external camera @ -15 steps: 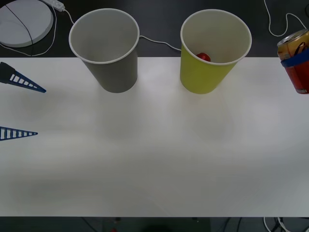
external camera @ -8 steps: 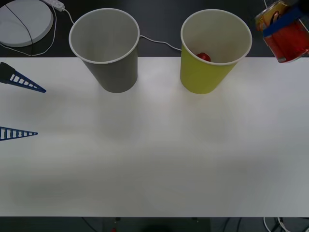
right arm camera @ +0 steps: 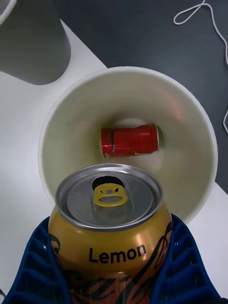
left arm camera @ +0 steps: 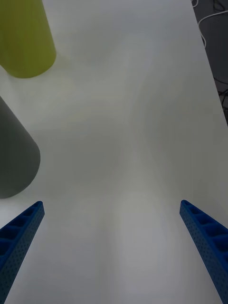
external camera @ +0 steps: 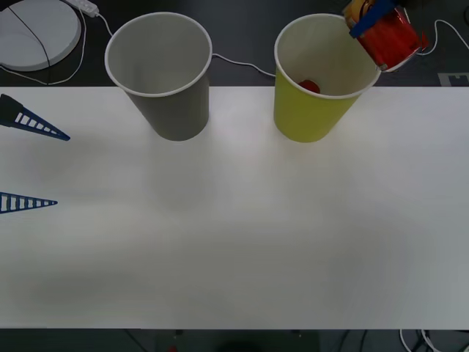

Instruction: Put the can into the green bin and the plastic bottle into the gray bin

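My right gripper (external camera: 375, 22) is shut on the can (external camera: 392, 40), a red and gold drink can marked "Lemon" with a yellow pull tab (right arm camera: 109, 194). It hangs tilted over the right rim of the green bin (external camera: 311, 117). In the right wrist view the can sits between my blue fingers (right arm camera: 33, 266), just above the bin's white rim (right arm camera: 52, 123). Another small red can (right arm camera: 129, 140) lies on its side at the bin's bottom. The gray bin (external camera: 172, 110) stands upright to the left. My left gripper (external camera: 61, 170) waits open at the table's left edge. The plastic bottle is out of view.
The white table (external camera: 234, 242) stretches wide and bare in front of both cups. A round white disc (external camera: 37, 33) and thin white cables (external camera: 238, 62) lie on the dark floor behind the table's far edge.
My right gripper has carried the can from the right edge leftward and farther back, tilting it, until it hangs over the green bin's rim. The left arm has stayed still.
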